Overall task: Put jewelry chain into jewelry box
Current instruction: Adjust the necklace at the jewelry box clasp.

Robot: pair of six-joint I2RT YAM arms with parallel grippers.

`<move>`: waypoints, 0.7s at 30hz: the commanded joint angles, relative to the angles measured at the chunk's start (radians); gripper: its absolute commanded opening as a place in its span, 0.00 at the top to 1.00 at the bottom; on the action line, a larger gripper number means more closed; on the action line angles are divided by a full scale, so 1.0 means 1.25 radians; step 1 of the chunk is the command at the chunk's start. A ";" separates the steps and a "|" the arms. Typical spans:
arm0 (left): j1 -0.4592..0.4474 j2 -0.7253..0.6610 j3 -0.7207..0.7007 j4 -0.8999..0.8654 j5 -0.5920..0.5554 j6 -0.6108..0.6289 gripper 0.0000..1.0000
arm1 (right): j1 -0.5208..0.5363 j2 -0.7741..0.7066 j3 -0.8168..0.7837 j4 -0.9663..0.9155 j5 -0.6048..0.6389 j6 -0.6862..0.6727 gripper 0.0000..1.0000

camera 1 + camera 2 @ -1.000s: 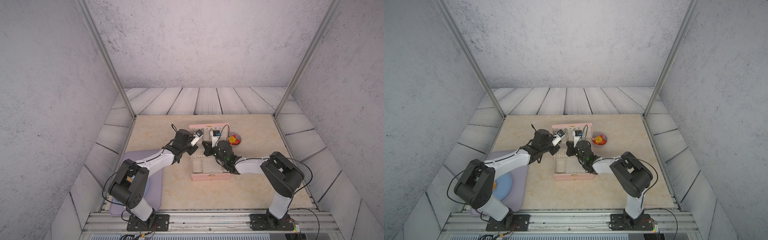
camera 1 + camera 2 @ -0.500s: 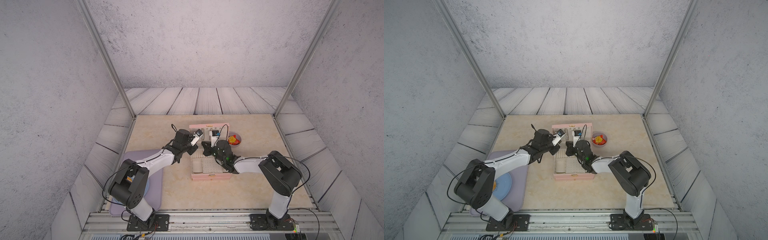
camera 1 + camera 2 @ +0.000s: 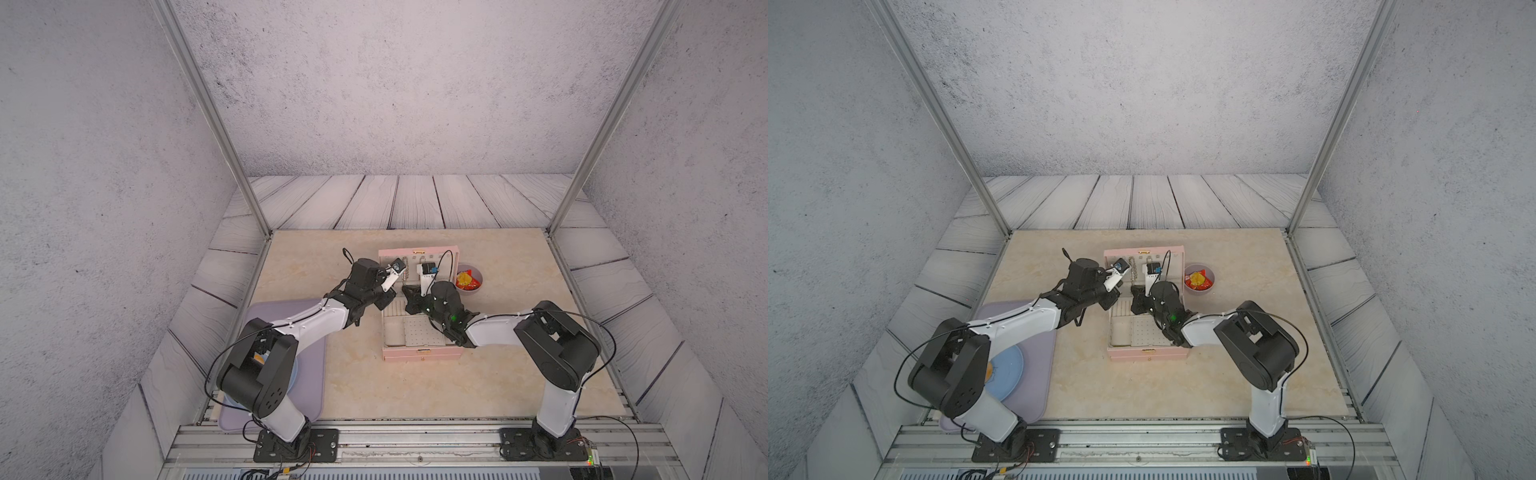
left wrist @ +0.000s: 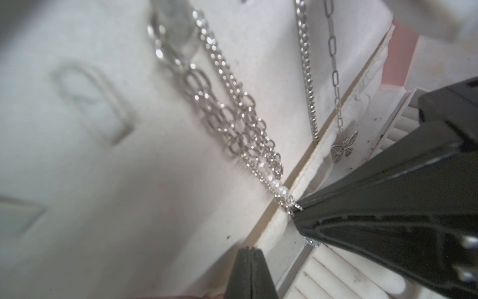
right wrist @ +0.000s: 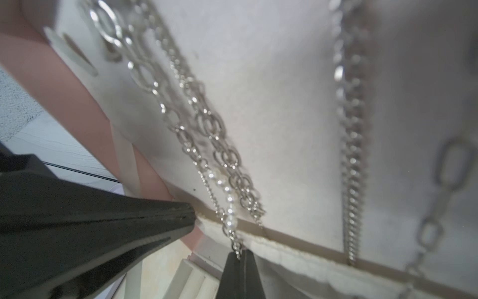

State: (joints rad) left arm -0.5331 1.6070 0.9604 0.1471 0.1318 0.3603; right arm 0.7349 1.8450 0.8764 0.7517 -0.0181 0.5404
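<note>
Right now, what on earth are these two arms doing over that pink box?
A robot is working at an open pink jewelry box. A chunky silver jewelry chain hangs down the cream lining of the raised lid, and the right gripper is shut on its lower end, near the hinge line. The left gripper is shut too, its tips close by, holding nothing that shows. A thinner necklace with a butterfly charm hangs further along the lid.

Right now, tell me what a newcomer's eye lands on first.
The open pale pink hinged jewelry box sits central on the beige table, a chunky silvery link chain hanging in its raised lid. The right gripper is shut on its lower end, the left gripper shut and empty alongside.
</note>
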 commanded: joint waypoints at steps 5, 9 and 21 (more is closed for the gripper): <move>0.002 -0.007 0.013 0.006 0.005 -0.017 0.93 | 0.004 -0.039 -0.009 -0.009 -0.002 -0.014 0.77; 0.002 -0.028 0.007 0.003 0.014 -0.031 0.78 | 0.003 -0.099 -0.048 -0.009 0.009 -0.019 0.67; 0.002 -0.210 -0.068 -0.014 0.142 -0.128 0.51 | 0.004 -0.536 -0.266 -0.165 0.140 -0.119 0.30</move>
State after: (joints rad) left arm -0.5343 1.4117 0.9157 0.1394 0.2417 0.2665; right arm 0.7349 1.2884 0.5812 0.6437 0.0662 0.4450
